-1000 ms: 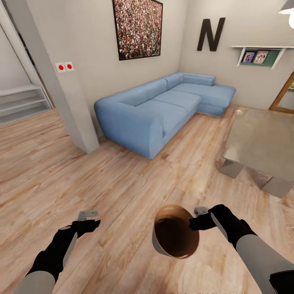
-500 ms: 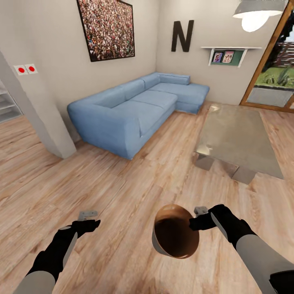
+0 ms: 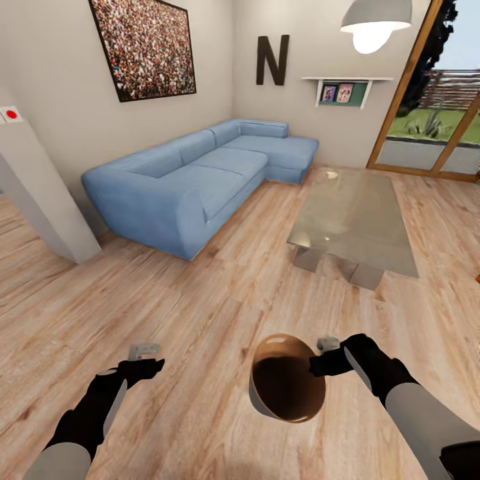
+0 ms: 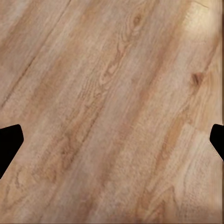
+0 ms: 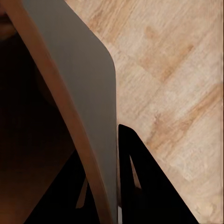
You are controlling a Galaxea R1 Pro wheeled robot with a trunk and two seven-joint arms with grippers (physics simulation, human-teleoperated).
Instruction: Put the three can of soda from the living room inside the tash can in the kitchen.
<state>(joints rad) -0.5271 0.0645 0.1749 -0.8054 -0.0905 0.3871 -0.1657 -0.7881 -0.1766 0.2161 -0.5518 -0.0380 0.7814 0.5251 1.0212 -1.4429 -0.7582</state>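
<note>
Since the earlier frames my camera has turned to the right: the blue sofa [image 3: 193, 177] and the pillar [image 3: 40, 200] sit more to the left now, and the whole glass coffee table [image 3: 353, 223] and the garden door [image 3: 433, 120] have come into the head view. Both arms keep the same place in the picture.

My right gripper [image 3: 319, 357] is closed on the rim of the tash can [image 3: 285, 387], which I carry above the wooden floor [image 3: 200, 320], tilted so that I look into its brown inside. In the right wrist view one finger [image 5: 144, 186] lies on the grey outer wall of the tash can [image 5: 81, 79] and the other on the dark inner side, so the wall is pinched between them.

My left gripper [image 3: 148, 357] holds nothing; in the left wrist view its black fingertips [image 4: 9, 142] stand wide apart over the bare planks [image 4: 112, 107].

I do not see any soda can on the coffee table from here.
</note>
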